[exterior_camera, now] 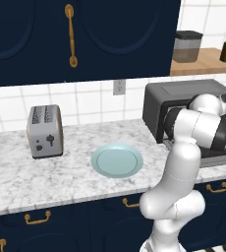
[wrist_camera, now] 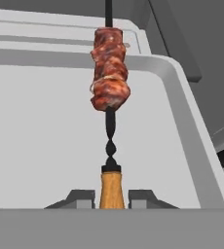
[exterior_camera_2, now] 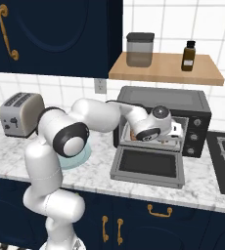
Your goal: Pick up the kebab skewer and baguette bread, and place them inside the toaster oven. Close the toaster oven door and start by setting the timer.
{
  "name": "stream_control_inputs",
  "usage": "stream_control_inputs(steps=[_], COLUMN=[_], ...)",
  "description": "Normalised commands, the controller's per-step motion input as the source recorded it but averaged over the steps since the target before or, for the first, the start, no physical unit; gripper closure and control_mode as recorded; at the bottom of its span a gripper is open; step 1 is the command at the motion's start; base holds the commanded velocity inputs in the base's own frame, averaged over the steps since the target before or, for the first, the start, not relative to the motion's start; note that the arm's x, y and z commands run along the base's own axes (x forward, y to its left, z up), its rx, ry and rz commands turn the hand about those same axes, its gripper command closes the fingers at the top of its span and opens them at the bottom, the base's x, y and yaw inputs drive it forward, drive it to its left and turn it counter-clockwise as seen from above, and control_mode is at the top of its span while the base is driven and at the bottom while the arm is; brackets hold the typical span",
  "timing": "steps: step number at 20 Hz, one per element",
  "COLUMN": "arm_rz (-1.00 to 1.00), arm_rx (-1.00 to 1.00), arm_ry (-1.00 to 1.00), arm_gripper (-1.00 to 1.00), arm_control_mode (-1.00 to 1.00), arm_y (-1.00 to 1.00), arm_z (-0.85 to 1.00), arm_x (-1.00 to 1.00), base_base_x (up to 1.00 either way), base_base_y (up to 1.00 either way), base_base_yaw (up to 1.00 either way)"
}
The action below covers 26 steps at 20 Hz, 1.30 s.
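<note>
My gripper [wrist_camera: 111,194] is pinching the wooden handle of the kebab skewer [wrist_camera: 109,73], with one finger on each side of it. The meat end sticks out ahead of my hand, over the pale tray inside the toaster oven [exterior_camera_2: 163,100]. From the right side I can see my hand [exterior_camera_2: 166,128] reaching into the oven's mouth, and the toaster oven door [exterior_camera_2: 147,167] is lying flat and open on the counter. I think a few things could go wrong. If I let go while the stick is too high or tipped, it could roll or bounce off the tray edge. The long stick could also bump the oven wall if I turn my hand. When I pull back, my fingers could drag the handle out with me. The blue plate [exterior_camera: 117,160] on the counter looks bare, and I cannot tell where the baguette bread is. I see no words or brand names I can read, not on the silver toaster [exterior_camera: 45,131] or the brown bottle [exterior_camera_2: 189,56].
</note>
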Motion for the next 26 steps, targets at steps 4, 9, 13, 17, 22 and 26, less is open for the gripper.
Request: stream_control_inputs(steps=[4, 9, 13, 17, 22, 26], arm_rz=[0.0, 0.0, 0.0, 0.0, 0.0, -0.07], arm_rx=[0.03, 0.0, 0.01, 0.0, 0.0, 0.0], arm_ry=[0.0, 0.0, -0.02, -0.06, -0.12, -0.09], arm_gripper=[-1.0, -1.0, -1.0, -1.0, -1.0, -1.0], arm_control_mode=[-1.0, -1.0, -1.0, -1.0, -1.0, -1.0], arm_y=[0.0, 0.0, 0.0, 0.09, 0.26, 0.62], arm_z=[-0.24, -0.07, 0.03, 0.2, 0.27, 0.24], arm_x=[-0.04, 0.0, -0.03, -0.43, -0.75, -0.81], base_base_x=[0.0, 0.0, 0.0, 0.0, 0.0, 0.0], base_base_y=[0.0, 0.0, 0.0, 0.0, 0.0, 0.0], base_base_yaw=[0.0, 0.0, 0.0, 0.0, 0.0, 0.0])
